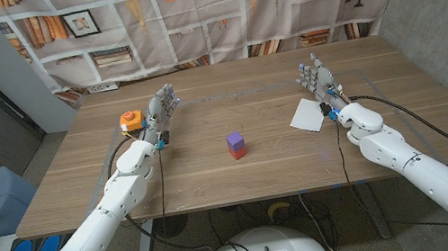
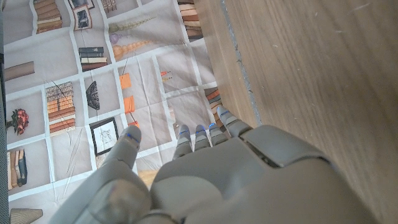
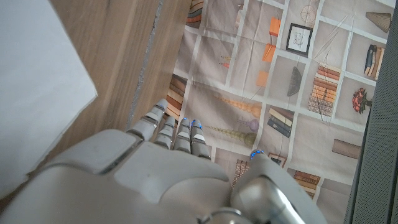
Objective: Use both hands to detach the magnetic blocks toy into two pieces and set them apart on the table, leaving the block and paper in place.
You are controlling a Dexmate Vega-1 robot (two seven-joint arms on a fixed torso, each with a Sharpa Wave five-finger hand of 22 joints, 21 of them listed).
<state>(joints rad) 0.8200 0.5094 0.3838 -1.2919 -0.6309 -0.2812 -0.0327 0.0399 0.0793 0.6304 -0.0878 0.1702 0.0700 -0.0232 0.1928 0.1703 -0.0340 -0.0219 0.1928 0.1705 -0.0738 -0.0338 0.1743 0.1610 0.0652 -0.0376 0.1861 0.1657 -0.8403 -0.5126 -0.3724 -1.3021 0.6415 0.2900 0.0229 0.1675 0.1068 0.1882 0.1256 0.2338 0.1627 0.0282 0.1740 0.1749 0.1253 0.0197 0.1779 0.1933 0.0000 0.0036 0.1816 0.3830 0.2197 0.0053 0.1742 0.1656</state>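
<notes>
While both robot hands, left (image 1: 161, 111) and right (image 1: 317, 79), hover wide and empty, the purple-and-red magnetic blocks toy (image 1: 236, 145) stands mid-counter (image 1: 214, 177), untouched.

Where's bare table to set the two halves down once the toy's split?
Bare wood lies on both sides of the magnetic blocks toy: a wide patch between it and the left hand, a narrower one toward the paper. The near edge strip is also free. It is crowded by the orange block beside the left hand, and at the paper beside the right hand.
</notes>
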